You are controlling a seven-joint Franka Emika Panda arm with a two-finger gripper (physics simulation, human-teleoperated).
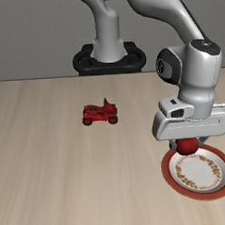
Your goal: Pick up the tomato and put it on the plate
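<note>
At the lower right of the frame the gripper hung over the plate, its jaws apparently clamped on the tomato, though the hand partly hid them. The tomato sat above the plate's upper edge; releasing it lower and nearer the centre would stop it rolling off.

Tomato at plate rim; toy vehicle toward exterior view's left.
</note>
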